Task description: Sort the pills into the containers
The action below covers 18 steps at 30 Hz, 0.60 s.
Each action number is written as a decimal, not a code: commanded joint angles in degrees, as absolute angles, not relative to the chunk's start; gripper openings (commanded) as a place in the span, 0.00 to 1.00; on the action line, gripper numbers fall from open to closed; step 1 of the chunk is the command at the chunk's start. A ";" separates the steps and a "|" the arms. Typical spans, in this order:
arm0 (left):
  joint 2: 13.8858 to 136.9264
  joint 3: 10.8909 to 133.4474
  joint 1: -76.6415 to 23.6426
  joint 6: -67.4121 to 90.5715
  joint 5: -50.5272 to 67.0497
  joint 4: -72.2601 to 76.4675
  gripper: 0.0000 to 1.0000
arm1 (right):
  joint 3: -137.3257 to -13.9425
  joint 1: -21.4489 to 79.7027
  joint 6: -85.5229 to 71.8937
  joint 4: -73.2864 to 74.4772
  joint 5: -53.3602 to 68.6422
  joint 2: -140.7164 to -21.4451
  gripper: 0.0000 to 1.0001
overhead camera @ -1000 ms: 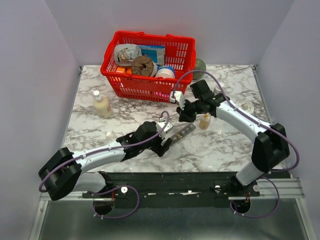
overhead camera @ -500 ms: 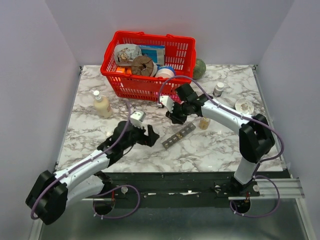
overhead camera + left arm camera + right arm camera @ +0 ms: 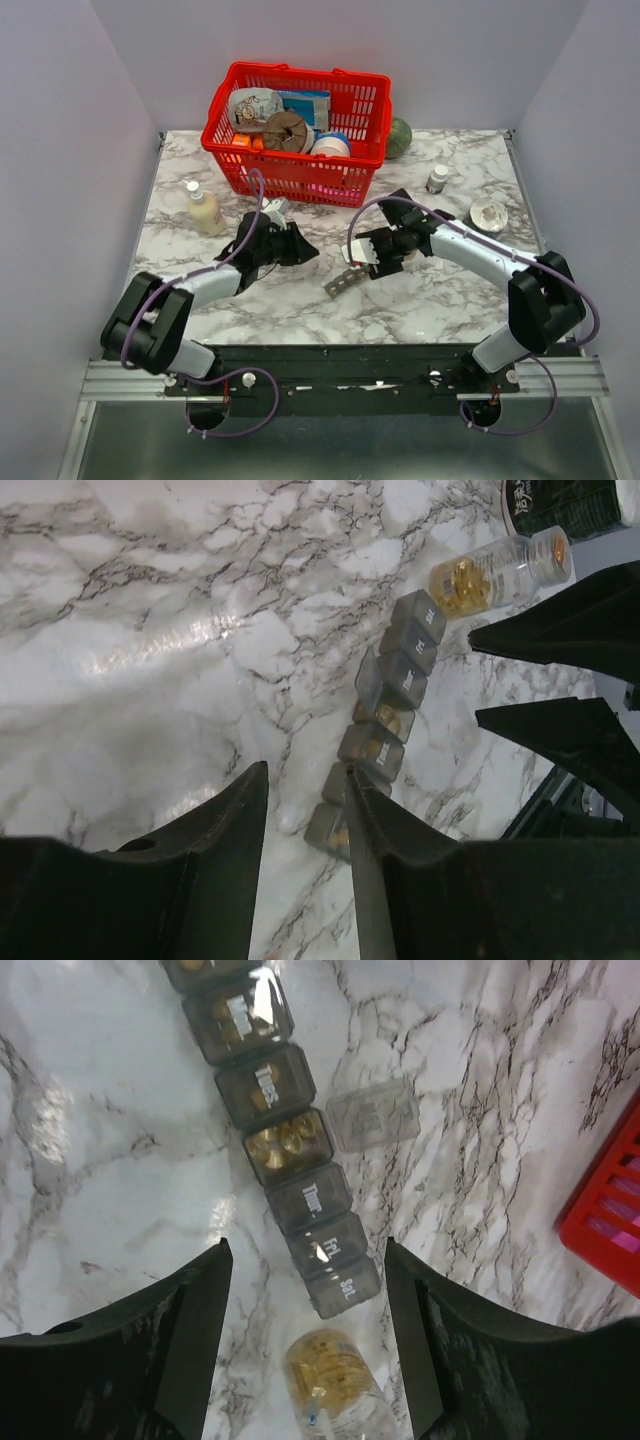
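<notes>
The containers are one dark grey strip (image 3: 290, 1160) of small day-labelled compartments lying on the marble, also seen in the left wrist view (image 3: 385, 720) and the top view (image 3: 343, 282). One compartment stands open with yellow pills (image 3: 288, 1145) in it, its clear lid (image 3: 373, 1115) flipped aside. My right gripper (image 3: 305, 1250) hovers open over the strip's Sat end. A clear bottle of yellow pills (image 3: 335, 1380) shows between its fingers with a gap on both sides. My left gripper (image 3: 305, 770) is open and empty beside the strip's other end. The bottle (image 3: 490, 575) lies beyond the strip's far end.
A red mesh basket (image 3: 290, 170) full of goods stands at the back. A cream bottle (image 3: 204, 210) is at the left. A small white-capped bottle (image 3: 437, 178), a white dish (image 3: 488, 213) and a green ball (image 3: 399, 137) sit at the back right.
My right gripper came down toward me over the strip's end and opened. My left arm pulled back to the left of the strip and its jaws narrowed.
</notes>
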<state>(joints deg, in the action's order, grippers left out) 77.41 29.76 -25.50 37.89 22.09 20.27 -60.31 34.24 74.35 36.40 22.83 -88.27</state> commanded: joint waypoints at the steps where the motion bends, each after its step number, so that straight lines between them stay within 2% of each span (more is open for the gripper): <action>1: 88.03 35.32 -25.14 40.69 27.94 27.94 0.38 | -58.28 32.96 87.26 33.23 20.39 -90.87 0.71; 8: 99.31 42.36 -25.14 42.45 28.65 29.53 0.26 | -58.18 32.96 88.68 29.35 19.34 -94.38 0.71; 18: 105.47 47.55 -26.19 41.05 31.55 27.60 0.25 | -61.43 30.42 90.70 34.71 18.81 -99.05 0.72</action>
<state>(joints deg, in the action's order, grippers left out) 103.68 45.91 -25.52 41.89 28.38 26.46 -58.65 32.18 88.31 31.68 18.87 -97.01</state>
